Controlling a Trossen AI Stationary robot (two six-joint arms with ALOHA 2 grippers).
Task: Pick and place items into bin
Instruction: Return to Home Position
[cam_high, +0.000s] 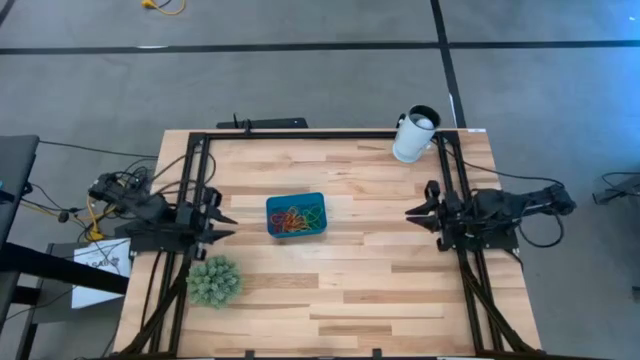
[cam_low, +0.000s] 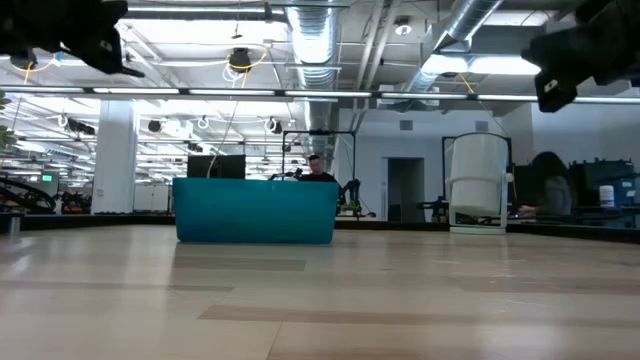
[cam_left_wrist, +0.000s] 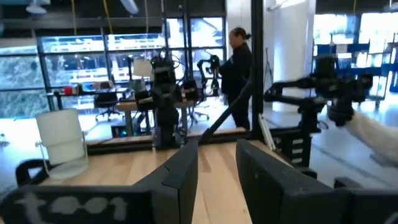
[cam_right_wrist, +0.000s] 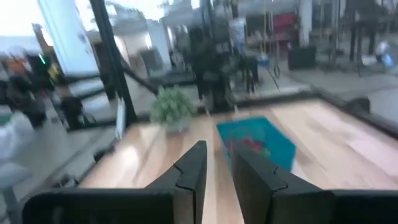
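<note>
The teal-blue bin (cam_high: 296, 215) rests on its flat base mid-table; it shows in the low view as a teal wall (cam_low: 255, 210) and in the right wrist view (cam_right_wrist: 273, 146). Red, green, yellow and orange loops (cam_high: 294, 221) lie tangled inside it, red ones showing (cam_right_wrist: 249, 143). My left gripper (cam_high: 228, 225) hovers open at the table's left side, level with the bin, fingers (cam_left_wrist: 217, 163) empty. My right gripper (cam_high: 412, 214) hovers open at the right side, pointing at the bin, fingers (cam_right_wrist: 219, 165) empty.
A green spiky ball (cam_high: 213, 281) sits near the left front, close below my left gripper; it also shows past the bin (cam_right_wrist: 173, 106). A white cylindrical cup (cam_high: 414, 134) stands at the far right corner (cam_low: 478, 182). Black frame rails run along both sides. A person stands beyond the table (cam_left_wrist: 239, 62).
</note>
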